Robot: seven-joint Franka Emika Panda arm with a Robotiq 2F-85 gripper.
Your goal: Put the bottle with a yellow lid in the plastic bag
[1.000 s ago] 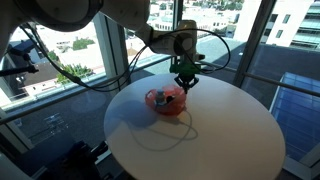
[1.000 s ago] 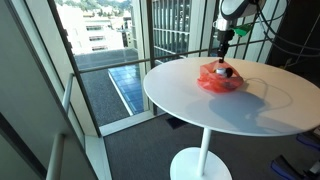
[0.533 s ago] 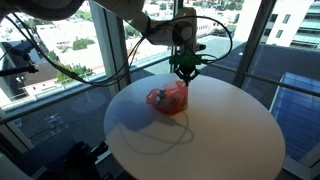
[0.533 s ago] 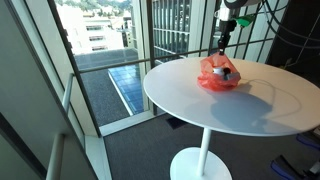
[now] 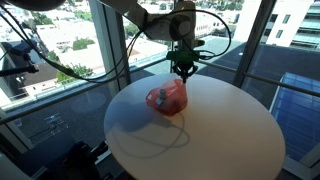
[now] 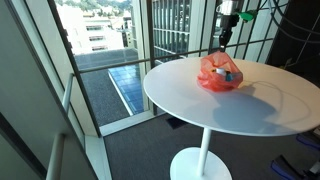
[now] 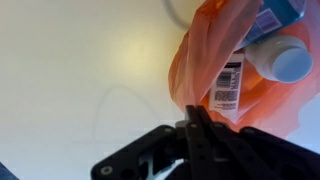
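Claw (image 5: 185, 71) looks clenched on the top fold of the orange plastic bag (image 5: 168, 98) on the table (image 5: 225, 140), with a bottle (image 7: 250, 75) inside the bag (can't spot a yellow lid), so if that thin film slips or tears, everything probably flops and spills out.

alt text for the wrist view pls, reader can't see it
The tool, jaws shut, pinches the edge of an orange plastic bag over a white table. Inside the bag lies a bottle with a pale cap, next to a white pack with a barcode label.
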